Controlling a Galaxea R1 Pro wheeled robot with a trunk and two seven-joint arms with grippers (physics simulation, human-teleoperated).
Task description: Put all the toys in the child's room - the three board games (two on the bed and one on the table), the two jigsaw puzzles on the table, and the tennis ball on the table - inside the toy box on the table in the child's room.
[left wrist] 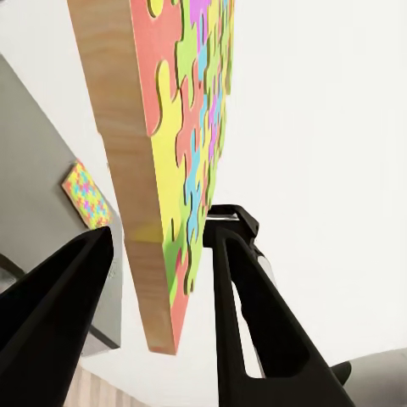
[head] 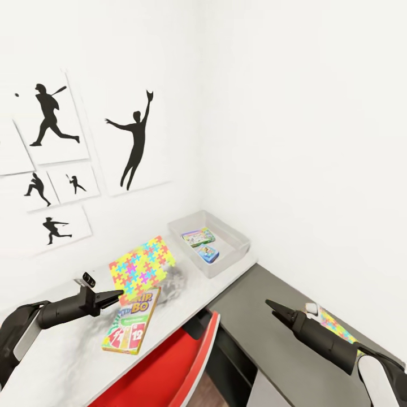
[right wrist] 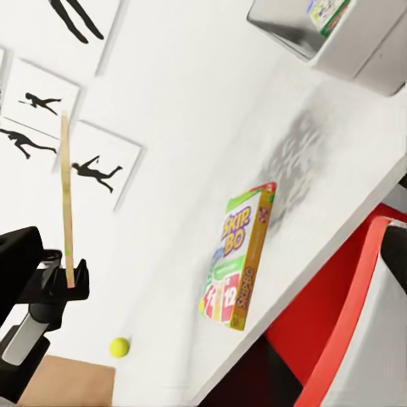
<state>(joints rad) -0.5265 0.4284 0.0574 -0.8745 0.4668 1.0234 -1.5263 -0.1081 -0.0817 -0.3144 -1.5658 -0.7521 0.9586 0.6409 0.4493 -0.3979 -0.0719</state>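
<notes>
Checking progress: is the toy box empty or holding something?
Holding something: the toy box has two printed game boxes lying flat inside.

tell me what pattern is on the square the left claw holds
Multicolour jigsaw pieces on the puzzle; head view.

Raised multicolour jigsaw-pattern square [left wrist: 182, 153]: bare wood-grain edge and back, flat matt printed face.
Flat white-green-red SKIP-BO game box [head: 131, 328]: printed card look, slight sheen.
Long pale white-grey table top [head: 68, 362]: smooth, mottled glossy sheen.
Shallow light grey toy box [head: 232, 249]: smooth plastic look, semi-translucent walls.
Black left gripper fingers [left wrist: 254, 322]: matt plastic look.
Red-and-white swivel chair [head: 169, 367]: smooth, glossy shell.
</notes>
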